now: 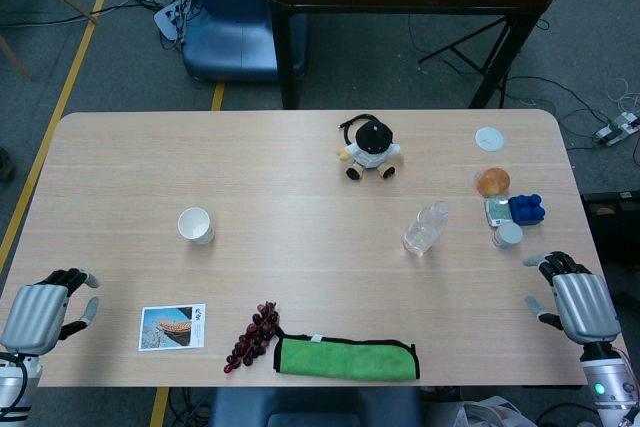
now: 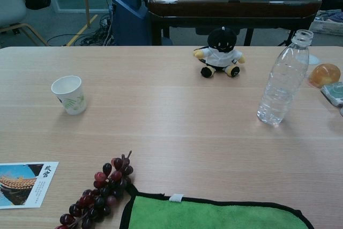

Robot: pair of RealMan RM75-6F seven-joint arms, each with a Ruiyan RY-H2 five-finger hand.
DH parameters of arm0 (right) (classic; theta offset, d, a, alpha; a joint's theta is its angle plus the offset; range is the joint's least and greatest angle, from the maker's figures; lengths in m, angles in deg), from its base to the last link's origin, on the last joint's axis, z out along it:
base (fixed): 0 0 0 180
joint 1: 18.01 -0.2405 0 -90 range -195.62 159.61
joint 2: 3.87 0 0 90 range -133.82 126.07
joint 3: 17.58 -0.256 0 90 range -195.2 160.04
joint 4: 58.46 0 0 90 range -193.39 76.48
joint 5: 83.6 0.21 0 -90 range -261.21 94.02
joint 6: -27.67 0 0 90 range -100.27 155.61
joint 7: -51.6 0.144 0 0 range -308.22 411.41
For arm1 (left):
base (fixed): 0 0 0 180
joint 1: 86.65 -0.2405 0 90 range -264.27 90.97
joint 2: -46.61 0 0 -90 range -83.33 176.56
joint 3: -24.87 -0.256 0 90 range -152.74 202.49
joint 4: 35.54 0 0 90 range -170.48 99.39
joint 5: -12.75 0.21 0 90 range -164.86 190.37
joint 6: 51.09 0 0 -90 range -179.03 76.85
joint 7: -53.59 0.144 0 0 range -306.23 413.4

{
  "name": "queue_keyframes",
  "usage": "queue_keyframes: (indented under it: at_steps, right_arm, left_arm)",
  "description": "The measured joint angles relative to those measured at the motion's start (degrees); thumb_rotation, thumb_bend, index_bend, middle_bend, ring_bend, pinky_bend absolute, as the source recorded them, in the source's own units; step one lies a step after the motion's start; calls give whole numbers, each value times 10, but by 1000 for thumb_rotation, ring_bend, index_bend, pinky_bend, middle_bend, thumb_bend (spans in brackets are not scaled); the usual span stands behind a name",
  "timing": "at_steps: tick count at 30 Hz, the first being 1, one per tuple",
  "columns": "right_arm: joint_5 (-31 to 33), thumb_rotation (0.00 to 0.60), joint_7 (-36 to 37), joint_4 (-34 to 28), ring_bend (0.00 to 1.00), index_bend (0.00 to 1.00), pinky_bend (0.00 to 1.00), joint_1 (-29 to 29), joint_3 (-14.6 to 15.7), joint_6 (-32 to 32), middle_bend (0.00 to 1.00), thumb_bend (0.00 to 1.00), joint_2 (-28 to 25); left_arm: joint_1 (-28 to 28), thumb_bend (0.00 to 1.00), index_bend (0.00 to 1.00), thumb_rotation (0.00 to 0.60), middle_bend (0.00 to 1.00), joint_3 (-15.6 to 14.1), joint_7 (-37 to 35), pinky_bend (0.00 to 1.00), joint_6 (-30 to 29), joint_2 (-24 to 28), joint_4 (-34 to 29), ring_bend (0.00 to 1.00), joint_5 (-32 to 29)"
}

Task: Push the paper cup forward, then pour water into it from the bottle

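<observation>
Both the left robot hand (image 1: 40, 312) and right robot hand (image 1: 582, 305) rest released; the light, tippable paper cup (image 1: 195, 224) wants a low push, and the thin, uncapped water bottle (image 1: 426, 228) a mid-body grasp.

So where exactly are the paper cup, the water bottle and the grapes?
paper cup (image 2: 69, 95), chest view, on its side wall.
water bottle (image 2: 282, 81), chest view, mid-body.
grapes (image 1: 254, 335), head view, middle of the bunch.

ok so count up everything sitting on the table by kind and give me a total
Paper cup: 1
Bottle: 1
Plush toy: 1
Grape bunch: 1
Green cloth: 1
Picture card: 1
White lid: 1
Small items at the right edge: about 4, hard to separate
Total: about 11
</observation>
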State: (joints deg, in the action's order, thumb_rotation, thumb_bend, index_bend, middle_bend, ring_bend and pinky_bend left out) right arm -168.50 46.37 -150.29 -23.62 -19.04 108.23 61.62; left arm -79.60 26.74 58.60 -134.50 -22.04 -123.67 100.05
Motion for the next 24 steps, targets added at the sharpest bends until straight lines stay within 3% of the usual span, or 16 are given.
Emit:
queue_keyframes:
  at_steps: [10,15,17,19,24]
  right_arm:
    - [-10,600,10,-10,229,342,462,-1,5,-6,329,247,-7]
    - [-9,600,9,-12,229,342,462,-1,5,-6,329,247,-9]
    - [-7,600,6,-11,229,342,462,-1,4,-4,329,246,-8]
    - [-6,600,-1,-10,229,343,462,0,2,-2,329,247,-7]
    - [-11,600,-5,-14,229,343,462,2,1,7,329,247,-6]
  left_arm:
    - [2,378,499,600,469,-3,28,635,18,-5,4,399,-18]
    - [2,415,473,600,477,4,53,496,5,-11,3,376,-23]
    - [5,531,442,600,428,4,57,408,10,-14,6,312,-23]
    - [12,581,403,600,365,3,63,370,30,-13,7,255,-28]
    - [41,587,235,600,186,6,92,278,95,-17,10,115,-50]
